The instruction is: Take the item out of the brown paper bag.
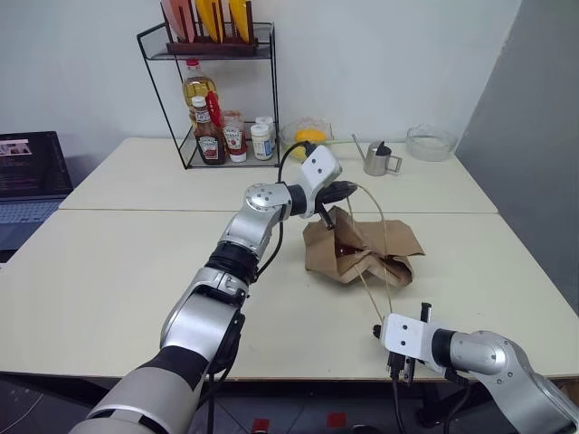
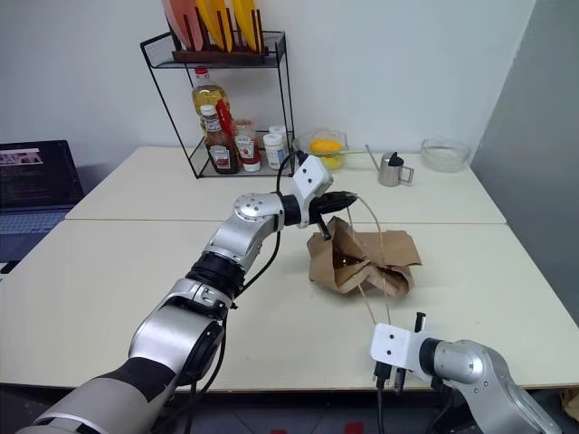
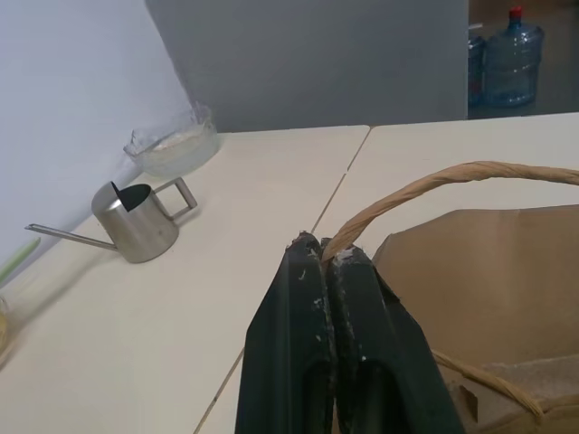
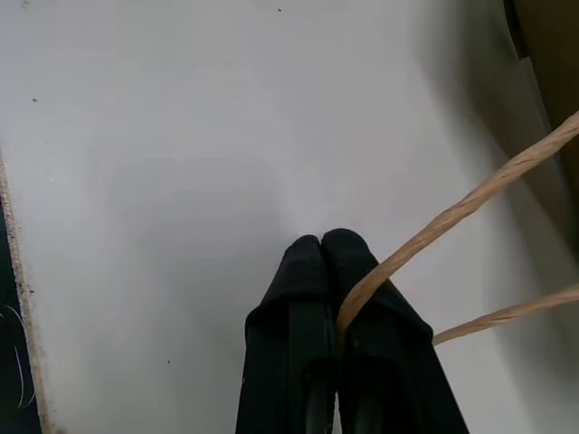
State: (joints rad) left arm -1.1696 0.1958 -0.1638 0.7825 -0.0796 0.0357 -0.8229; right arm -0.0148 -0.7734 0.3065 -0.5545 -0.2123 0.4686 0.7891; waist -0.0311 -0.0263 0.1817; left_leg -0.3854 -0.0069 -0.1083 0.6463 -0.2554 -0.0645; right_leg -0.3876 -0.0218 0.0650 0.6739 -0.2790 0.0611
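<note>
The brown paper bag point(image 1: 365, 246) lies crumpled and creased on the table's right half, its mouth pulled partly open. My left gripper point(image 1: 347, 190) hovers just above the bag's far left corner, shut on one beige cord handle point(image 3: 425, 186) that arcs back down to the bag. Near the table's front edge, my right gripper point(image 1: 398, 365) is shut on the other cord handle point(image 4: 452, 213), which runs taut from the bag towards it. The item is hidden; only a dark interior shows in the bag's mouth.
A black wire rack point(image 1: 214, 99) with sauce and oil bottles stands at the back. Beside it are a bowl with yellow fruit point(image 1: 308, 137), a steel watering can point(image 1: 380, 159) and a glass bowl point(image 1: 430, 142). A laptop point(image 1: 27, 176) sits at far left.
</note>
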